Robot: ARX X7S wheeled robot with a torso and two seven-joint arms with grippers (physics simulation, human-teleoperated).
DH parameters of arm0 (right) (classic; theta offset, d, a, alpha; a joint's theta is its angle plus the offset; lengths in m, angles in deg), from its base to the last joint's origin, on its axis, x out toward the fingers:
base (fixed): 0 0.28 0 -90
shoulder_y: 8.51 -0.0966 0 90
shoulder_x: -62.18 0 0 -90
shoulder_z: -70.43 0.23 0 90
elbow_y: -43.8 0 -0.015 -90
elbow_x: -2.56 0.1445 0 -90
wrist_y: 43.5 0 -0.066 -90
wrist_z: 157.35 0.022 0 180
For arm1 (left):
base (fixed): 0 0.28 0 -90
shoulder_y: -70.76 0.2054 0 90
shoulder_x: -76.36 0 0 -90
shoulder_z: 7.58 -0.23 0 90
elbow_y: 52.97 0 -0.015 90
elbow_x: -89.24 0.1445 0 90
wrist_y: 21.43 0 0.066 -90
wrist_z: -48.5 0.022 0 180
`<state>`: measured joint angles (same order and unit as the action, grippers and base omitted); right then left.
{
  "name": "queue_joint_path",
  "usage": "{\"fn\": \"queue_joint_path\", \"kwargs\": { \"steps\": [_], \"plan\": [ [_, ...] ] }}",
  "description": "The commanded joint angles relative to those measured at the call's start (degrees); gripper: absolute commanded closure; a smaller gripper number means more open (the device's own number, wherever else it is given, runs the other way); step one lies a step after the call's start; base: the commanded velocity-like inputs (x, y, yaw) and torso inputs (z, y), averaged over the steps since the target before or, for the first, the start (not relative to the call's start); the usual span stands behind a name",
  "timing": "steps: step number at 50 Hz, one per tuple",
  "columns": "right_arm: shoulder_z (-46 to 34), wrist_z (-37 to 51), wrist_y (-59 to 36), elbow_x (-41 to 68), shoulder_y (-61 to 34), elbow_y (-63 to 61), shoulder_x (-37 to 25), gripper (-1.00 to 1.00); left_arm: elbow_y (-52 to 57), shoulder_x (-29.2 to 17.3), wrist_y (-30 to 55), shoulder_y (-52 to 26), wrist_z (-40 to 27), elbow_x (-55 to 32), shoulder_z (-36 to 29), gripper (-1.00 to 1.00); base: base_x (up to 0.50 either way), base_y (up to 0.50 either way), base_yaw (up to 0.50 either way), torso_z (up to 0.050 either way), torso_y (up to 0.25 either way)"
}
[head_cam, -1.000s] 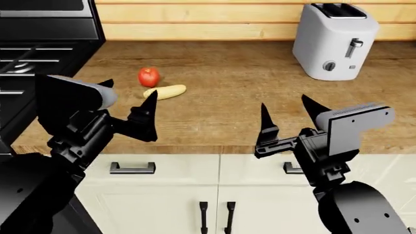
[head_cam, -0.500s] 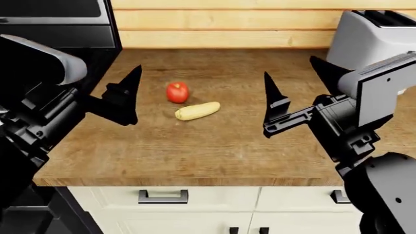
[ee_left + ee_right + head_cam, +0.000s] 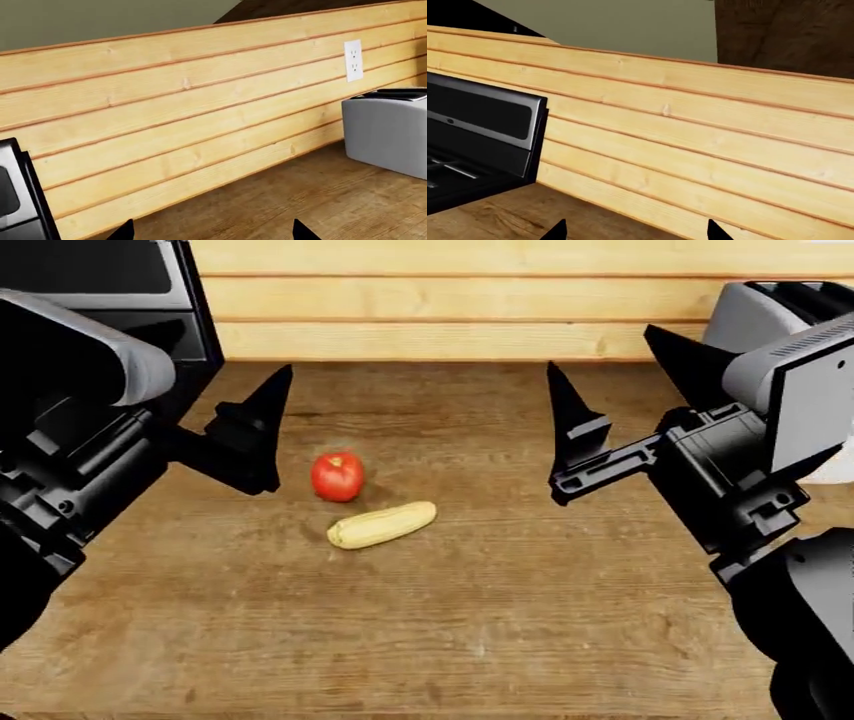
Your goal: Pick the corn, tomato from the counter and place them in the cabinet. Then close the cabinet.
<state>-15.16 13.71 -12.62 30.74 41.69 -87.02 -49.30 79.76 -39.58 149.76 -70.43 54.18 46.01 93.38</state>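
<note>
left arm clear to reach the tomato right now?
Probably yes. The left gripper is open, holding nothing, just beside the tomato in the head view. Only bare counter lies between them; the corn sits on the tomato's near side.

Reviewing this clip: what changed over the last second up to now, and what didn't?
The head view closed in over the counter: the cabinet fronts seen below its edge have left the frame, and the tomato and corn now sit nearer the picture's middle. Both arms rose alongside, left gripper and right gripper open and empty. Nothing was grasped or released; tomato and corn lie side by side as before, toaster at the right.
</note>
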Motion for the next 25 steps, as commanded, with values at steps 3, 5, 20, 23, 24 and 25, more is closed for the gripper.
{"fn": "queue_joint_path", "kwargs": {
  "steps": [3, 5, 20, 23, 24, 25],
  "plan": [
    [-1.9, -0.1, -1.7, 0.5, -1.8, -1.2, -1.6, -1.00, 0.6, -1.0, 1.9, -1.5, -0.7, -1.8, 0.2, -1.00, 0.10, 0.00, 0.50, 0.050, 0.000],
    [-2.2, -0.2, -1.8, 0.5, -1.9, -1.2, -1.8, -1.00, 0.6, -1.2, 1.9, -1.7, -0.7, -2.1, 0.1, -1.00, 0.10, 0.00, 0.50, 0.050, 0.000],
    [-3.3, 0.6, -3.6, 0.4, -3.1, -0.8, -2.9, -1.00, 0.5, -2.3, 2.9, -4.5, -0.7, -4.4, -0.4, -1.00, 0.24, 0.13, 0.07, 0.050, 0.000],
    [-3.3, 0.7, -3.6, 0.4, -3.2, -0.7, -3.0, -1.00, 0.2, -2.6, 3.0, -5.1, -0.9, -4.6, -0.4, -1.00, 0.32, 0.19, 0.00, 0.050, 0.000],
    [-3.3, 0.8, -3.7, 0.5, -3.3, -0.7, -3.0, -1.00, 0.1, -2.7, 3.2, -5.4, -1.0, -4.7, -0.4, -1.00, 0.17, 0.10, 0.00, 0.050, 0.000],
    [-3.5, 0.8, -3.8, 0.4, -3.5, -0.7, -3.1, -1.00, 0.1, -2.8, 3.1, -5.5, -1.0, -4.7, -0.5, -1.00, 0.13, 0.07, 0.00, 0.050, 0.000]
  ]
}}
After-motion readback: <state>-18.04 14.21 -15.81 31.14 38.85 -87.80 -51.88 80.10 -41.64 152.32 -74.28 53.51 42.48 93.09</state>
